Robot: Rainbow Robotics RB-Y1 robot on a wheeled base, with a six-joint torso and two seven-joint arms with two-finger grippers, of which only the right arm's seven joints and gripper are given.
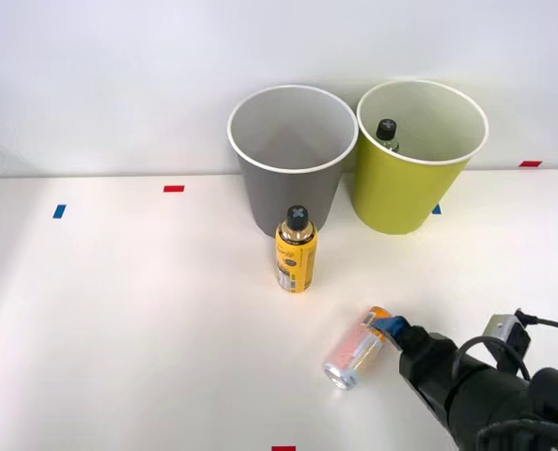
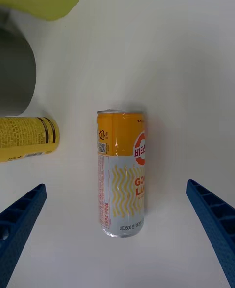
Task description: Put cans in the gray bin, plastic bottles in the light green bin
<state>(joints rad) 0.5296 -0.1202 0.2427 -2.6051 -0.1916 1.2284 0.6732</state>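
One can (image 1: 356,349) lies on its side on the table (image 1: 119,310), below the spread fingers (image 2: 19,219) of the right pincer (image 2: 117,234), untouched. Step in hand: approach to grasp. Next move likely calls for descending, closing across its body, then carrying to the gray bin (image 1: 291,155) beyond. Count: two bottles, one yellow bottle (image 1: 296,250) standing ahead, one dark bottle (image 1: 387,132) inside the light green bin (image 1: 418,155); two bins.
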